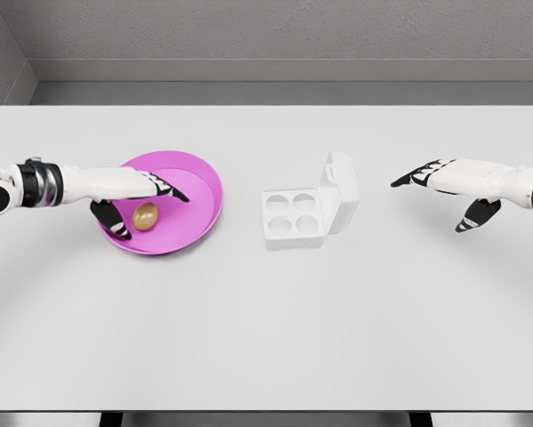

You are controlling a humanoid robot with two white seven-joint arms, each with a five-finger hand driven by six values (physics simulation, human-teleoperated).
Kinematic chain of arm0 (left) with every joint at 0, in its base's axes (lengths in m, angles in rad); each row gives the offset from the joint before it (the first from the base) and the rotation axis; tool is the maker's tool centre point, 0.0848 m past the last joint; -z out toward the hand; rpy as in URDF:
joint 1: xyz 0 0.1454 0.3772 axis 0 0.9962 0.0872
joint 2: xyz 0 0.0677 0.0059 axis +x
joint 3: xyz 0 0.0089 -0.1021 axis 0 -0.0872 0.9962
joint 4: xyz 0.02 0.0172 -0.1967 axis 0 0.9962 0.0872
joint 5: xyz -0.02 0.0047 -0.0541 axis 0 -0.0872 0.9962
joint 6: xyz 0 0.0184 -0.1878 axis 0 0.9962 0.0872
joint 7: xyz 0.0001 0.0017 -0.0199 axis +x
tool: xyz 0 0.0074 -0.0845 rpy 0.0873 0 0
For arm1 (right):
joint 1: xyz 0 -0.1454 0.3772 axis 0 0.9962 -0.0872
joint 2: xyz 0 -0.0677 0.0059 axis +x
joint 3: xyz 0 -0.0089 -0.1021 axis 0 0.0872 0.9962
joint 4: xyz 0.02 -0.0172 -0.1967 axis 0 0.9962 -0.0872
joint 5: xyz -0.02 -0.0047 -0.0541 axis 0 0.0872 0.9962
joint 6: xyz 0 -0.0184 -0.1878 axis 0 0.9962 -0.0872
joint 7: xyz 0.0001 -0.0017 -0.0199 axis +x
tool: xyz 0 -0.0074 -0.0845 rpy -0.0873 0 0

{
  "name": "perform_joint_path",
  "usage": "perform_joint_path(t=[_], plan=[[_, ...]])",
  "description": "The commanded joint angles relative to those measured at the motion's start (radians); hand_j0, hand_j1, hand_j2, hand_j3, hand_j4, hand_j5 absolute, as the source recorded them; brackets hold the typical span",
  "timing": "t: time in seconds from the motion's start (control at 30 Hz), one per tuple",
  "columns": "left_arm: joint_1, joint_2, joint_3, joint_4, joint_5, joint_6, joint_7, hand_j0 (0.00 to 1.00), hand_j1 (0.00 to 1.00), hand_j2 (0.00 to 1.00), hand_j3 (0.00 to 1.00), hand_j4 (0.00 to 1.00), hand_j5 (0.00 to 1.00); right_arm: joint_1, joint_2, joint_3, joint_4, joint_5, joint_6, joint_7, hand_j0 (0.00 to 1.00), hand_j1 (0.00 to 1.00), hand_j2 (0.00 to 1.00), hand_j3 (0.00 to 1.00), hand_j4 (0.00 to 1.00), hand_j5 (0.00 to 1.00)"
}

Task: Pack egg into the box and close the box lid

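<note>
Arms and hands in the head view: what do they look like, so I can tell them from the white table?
Both arms are glossy white. The left hand and right hand have white backs and black fingers and fingertips. The left arm shows a metallic grey ring with dark bands at the wrist and a black joint near the picture's edge; the right arm has a dark band at the edge. No cables show.

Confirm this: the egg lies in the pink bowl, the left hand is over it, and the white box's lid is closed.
Not quite. The head view shows the box with its lid open, four cups empty. The egg is in the pink bowl, left hand over it.
</note>
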State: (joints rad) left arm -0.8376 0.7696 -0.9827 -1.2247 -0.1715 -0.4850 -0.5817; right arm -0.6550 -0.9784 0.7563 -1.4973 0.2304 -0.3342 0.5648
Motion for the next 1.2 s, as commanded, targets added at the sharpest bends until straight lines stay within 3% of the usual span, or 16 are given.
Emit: perform_joint_path(t=[0.0,0.1,0.63,0.83,1.17], plan=[[0.000,0.001,0.001,0.004,0.006,0.002,0.000,0.86,0.86,0.86,0.86,0.86,0.86,0.000,-0.002,-0.002,-0.001,-0.003,0.001,0.000,1.00,1.00,1.00,1.00,1.00,1.00],[0.000,0.001,0.001,0.005,0.006,0.002,0.000,0.77,0.77,0.77,0.77,0.77,0.77,0.000,-0.002,0.000,-0.001,-0.003,0.001,0.000,1.00,1.00,1.00,1.00,1.00,1.00],[0.000,0.001,-0.001,0.027,0.004,-0.003,0.002,0.63,0.63,0.63,0.63,0.63,0.63,0.000,-0.002,0.000,-0.001,-0.003,0.001,0.000,1.00,1.00,1.00,1.00,1.00,1.00],[0.000,-0.012,0.002,0.022,0.020,-0.009,0.000,0.51,0.51,0.51,0.51,0.51,0.51,0.000,-0.002,0.000,-0.008,-0.003,0.001,0.000,1.00,1.00,1.00,1.00,1.00,1.00],[0.000,-0.032,0.081,-0.093,0.081,-0.012,-0.007,0.46,0.46,0.46,0.46,0.46,0.46,-0.002,-0.003,0.000,-0.011,-0.002,0.001,-0.002,1.00,1.00,1.00,1.00,1.00,1.00]])
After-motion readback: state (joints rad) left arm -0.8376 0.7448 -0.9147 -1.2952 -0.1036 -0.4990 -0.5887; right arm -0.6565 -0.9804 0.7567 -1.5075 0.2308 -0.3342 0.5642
